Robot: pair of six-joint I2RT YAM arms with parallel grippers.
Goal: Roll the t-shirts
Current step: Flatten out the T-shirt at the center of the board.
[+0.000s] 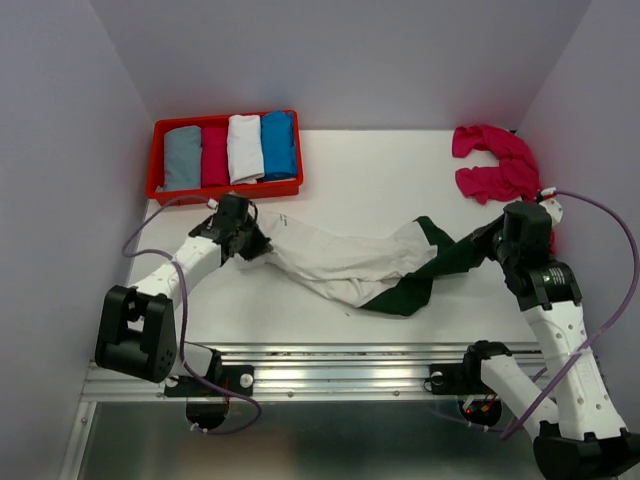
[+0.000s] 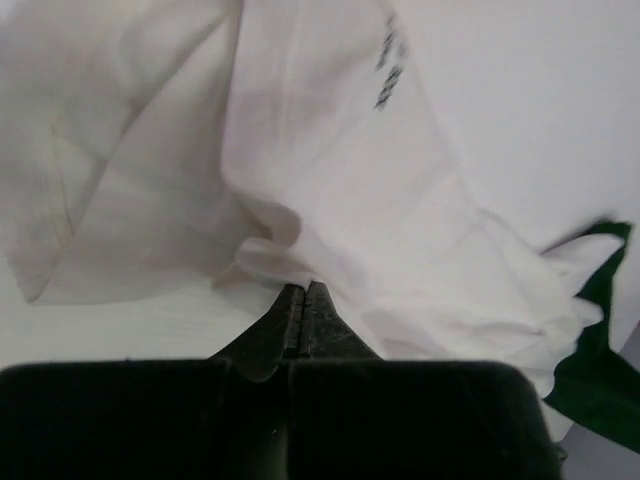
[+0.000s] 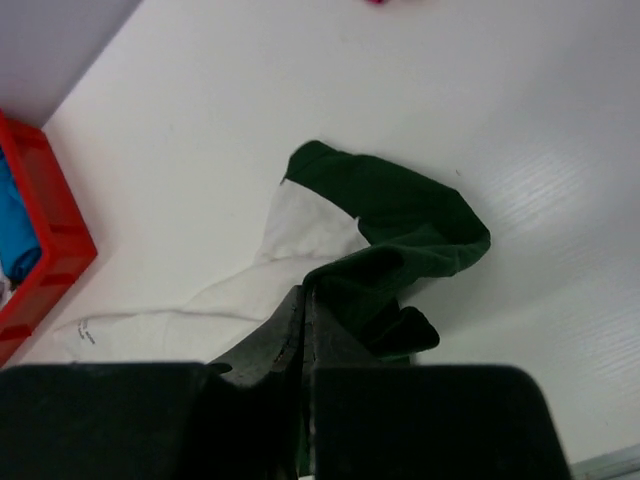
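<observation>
One cream tee [image 1: 330, 260], dark print [image 2: 390, 60] unreadable.

The cream-white, green-sleeved t-shirt [image 1: 340, 262] lies crumpled, stretched across the middle; the magenta t-shirt [image 1: 495, 165] sits bunched far right.

white t-shirt [image 2: 330, 200]: print [image 2: 390, 62] too blurry to read | red tray [image 3: 50, 235]: cut off at left edge | pink t-shirt [image 1: 495, 165]: part hidden behind right arm [image 1: 545, 280]
</observation>
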